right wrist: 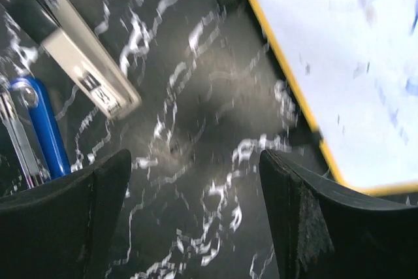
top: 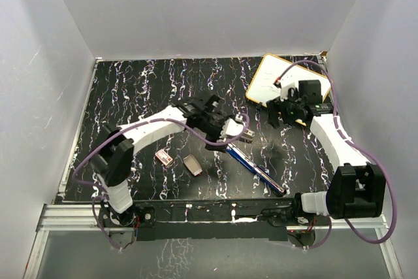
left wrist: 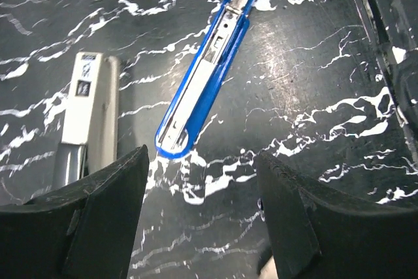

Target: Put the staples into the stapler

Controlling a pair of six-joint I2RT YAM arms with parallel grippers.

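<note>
Black bench point(top: 130, 96): marbled with white veins; it carries all the things.
Stapler point(top: 256, 168): lies opened near the middle of the bench, the blue rail point(left wrist: 202, 89) facing up and a separate white-grey thing beside it.
Staples: the red-pink box point(top: 164, 157) and the tan-grey tray point(top: 193, 166) lie side by side to the left of the stapler, apart from it, and nothing touches them. Whether the tray holds staples cannot be told.
Left hand point(left wrist: 202, 174): above the tip of the blue rail, fingers wide, nothing between them.
Right hand point(right wrist: 194, 161): fingers wide and empty, over bare bench between the stapler and the white board point(right wrist: 346, 63) with yellow rim.
Step in hand: probably to fetch the staples, because the rail seems ready.
How to do it well: the left hand is nearer to the tray, so it should go there and close gently on the strip. The right hand could steady the stapler, so that the rail does not slide or close.
</note>
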